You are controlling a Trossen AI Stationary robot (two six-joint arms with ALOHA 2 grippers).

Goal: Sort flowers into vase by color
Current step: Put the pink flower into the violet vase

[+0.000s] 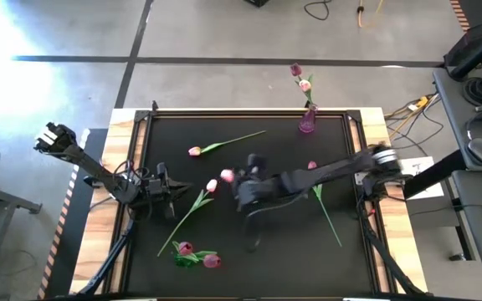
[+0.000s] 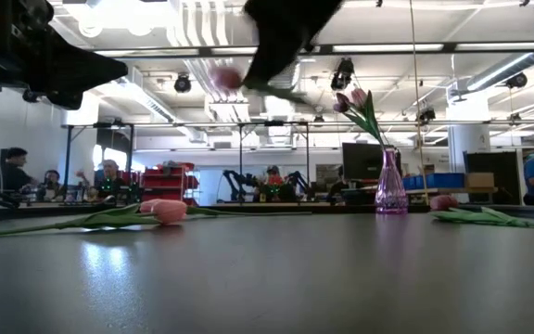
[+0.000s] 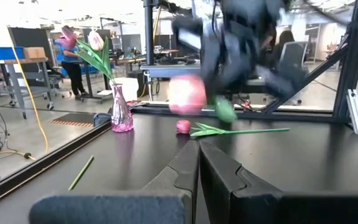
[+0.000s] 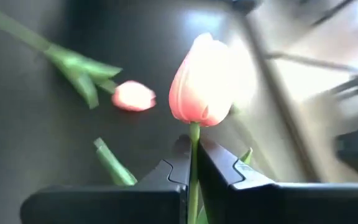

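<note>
Mid-table, right gripper (image 4: 191, 165) is pinching a pale pink tulip (image 4: 202, 81) just under its head; stem looks light and floppy.

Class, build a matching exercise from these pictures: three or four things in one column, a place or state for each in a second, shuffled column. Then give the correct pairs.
Column one:
1. pale pink artificial tulip with a thin green stem
2. small purple glass vase
3. left gripper
4. pair of pink tulips with green leaves

Column two:
A. shut and empty, low at the table's left side
B. clamped by its stem in the shut right gripper
C. lying near the table's front edge
D. upright at the table's far edge, holding two flowers

Pairs: 1-B, 2-D, 3-A, 4-C
</note>
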